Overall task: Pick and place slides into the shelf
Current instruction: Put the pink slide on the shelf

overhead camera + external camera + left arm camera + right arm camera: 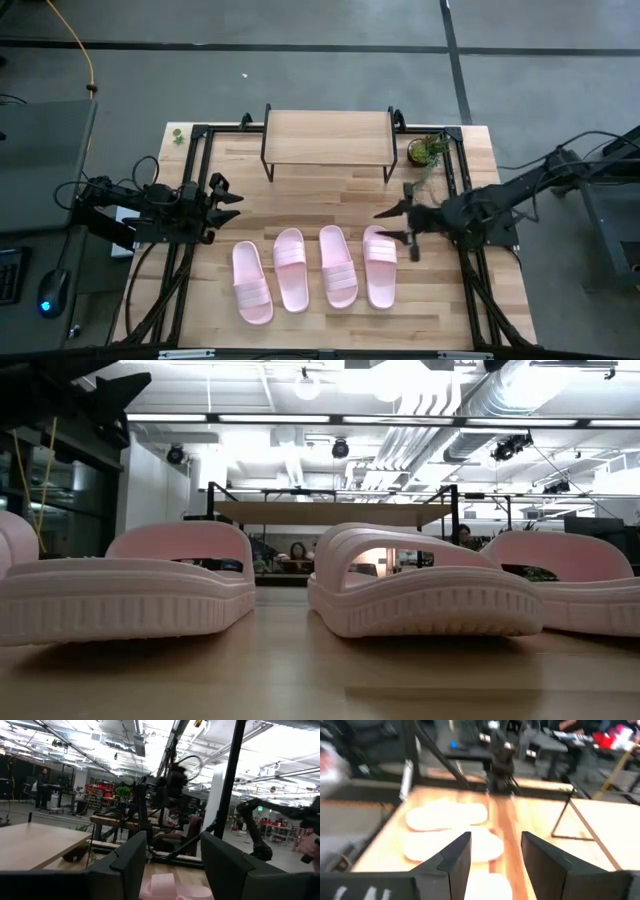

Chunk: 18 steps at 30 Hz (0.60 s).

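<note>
Four pale pink slides lie in a row side by side on the bench, toward its near edge, toes pointing by turns at the near edge and the far edge. The shelf stands at the middle of the far edge, its plank top bare, well apart from the row. A small potted plant sits near the far right corner, just beside the shelf.

The left gripper hovers at the left edge, beyond the leftmost slide — its fingers released, holding nothing. The right gripper hangs over the far end of the rightmost slide, fingers spread and empty, the pale sole showing between them.
</note>
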Each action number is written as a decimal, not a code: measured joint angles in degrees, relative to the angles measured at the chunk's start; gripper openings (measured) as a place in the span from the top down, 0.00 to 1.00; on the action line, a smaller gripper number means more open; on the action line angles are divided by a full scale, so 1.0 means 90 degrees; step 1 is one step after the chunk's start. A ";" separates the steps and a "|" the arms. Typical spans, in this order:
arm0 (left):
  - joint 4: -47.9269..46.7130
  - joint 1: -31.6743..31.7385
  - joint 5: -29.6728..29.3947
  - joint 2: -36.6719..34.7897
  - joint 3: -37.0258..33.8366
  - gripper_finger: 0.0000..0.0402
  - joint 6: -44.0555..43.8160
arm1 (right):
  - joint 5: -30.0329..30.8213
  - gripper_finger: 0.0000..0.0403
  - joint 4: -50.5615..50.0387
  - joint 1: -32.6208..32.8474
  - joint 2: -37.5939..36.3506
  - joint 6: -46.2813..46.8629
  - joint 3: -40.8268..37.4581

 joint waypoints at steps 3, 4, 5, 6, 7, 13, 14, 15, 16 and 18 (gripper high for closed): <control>-0.0072 0.0000 -0.0041 0.0000 0.0000 0.58 0.0005 | 0.0491 0.59 -0.0594 0.0301 0.0639 0.0006 0.0683; -0.0098 0.0000 -0.0061 0.0000 0.0000 0.58 0.0007 | 0.0653 0.59 -0.0805 0.0410 0.0833 0.0011 0.0899; -0.0112 0.0000 -0.0088 0.0000 0.0000 0.58 0.0007 | 0.0838 0.59 -0.1066 0.0517 0.1040 0.0025 0.1111; -0.0119 0.0000 -0.0099 0.0000 0.0000 0.58 0.0010 | 0.1054 0.59 -0.1373 0.0630 0.1237 0.0065 0.1319; -0.0124 0.0000 -0.0101 -0.0002 0.0000 0.58 0.0010 | 0.1314 0.59 -0.1678 0.0745 0.1428 0.0167 0.1510; -0.0129 0.0000 -0.0099 0.0000 0.0000 0.58 0.0015 | 0.2581 0.59 -0.3709 0.1254 0.2461 0.1003 0.2579; -0.0127 0.0000 -0.0099 0.0000 0.0000 0.58 0.0017 | 0.2674 0.59 -0.3958 0.1313 0.2611 0.1144 0.2734; -0.0128 0.0000 -0.0099 0.0000 0.0000 0.58 0.0015 | 0.2752 0.59 -0.4174 0.1371 0.2746 0.1308 0.2868; -0.0129 0.0000 -0.0099 -0.0002 0.0000 0.58 0.0015 | 0.2830 0.59 -0.4382 0.1422 0.2874 0.1497 0.2984; -0.0128 0.0000 -0.0098 0.0000 0.0000 0.58 0.0012 | 0.2842 0.59 -0.4823 0.1517 0.3128 0.1903 0.3167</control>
